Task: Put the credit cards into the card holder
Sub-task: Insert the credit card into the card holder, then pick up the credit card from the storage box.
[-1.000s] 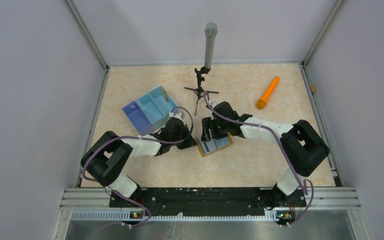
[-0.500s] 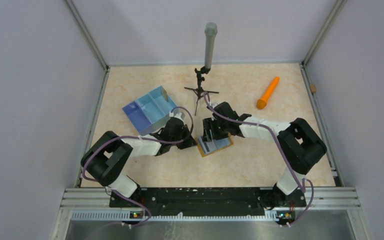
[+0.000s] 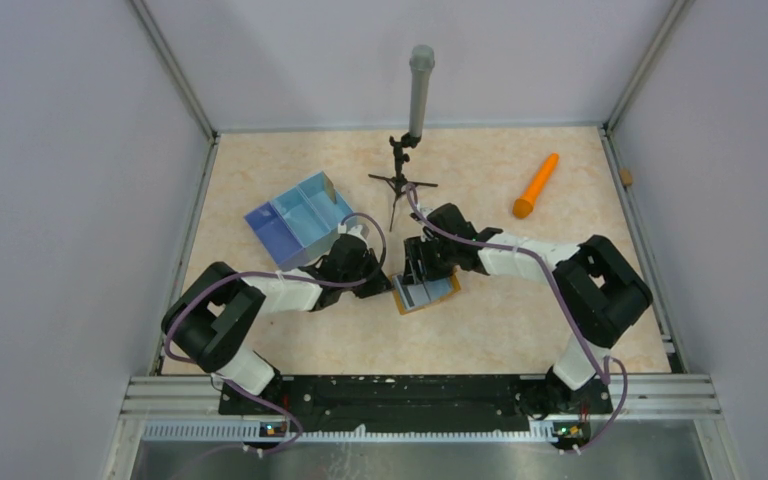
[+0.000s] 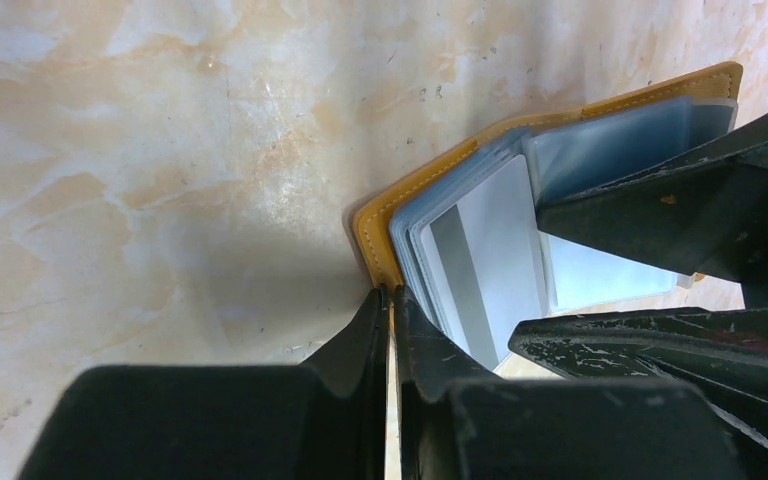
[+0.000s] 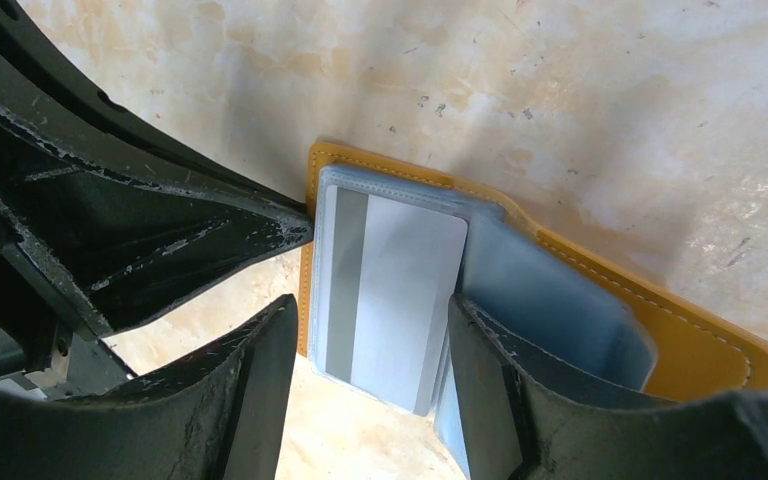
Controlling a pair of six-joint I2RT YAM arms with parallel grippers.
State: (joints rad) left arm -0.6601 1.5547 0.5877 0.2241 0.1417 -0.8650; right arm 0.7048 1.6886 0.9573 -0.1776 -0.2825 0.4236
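Your right gripper (image 5: 370,300) has narrowed, jaws still apart astride the credit card (image 4: 485,260), left gripper (image 4: 390,300) clamped on the card holder (image 5: 700,350); squeeze skewed and the card buckles.

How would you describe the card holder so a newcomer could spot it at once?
Look at the middle of the beige marbled table, just nearer than the black tripod. The card holder lies open there: mustard-orange, with clear pockets and a striped card, unlike the larger blue tray.
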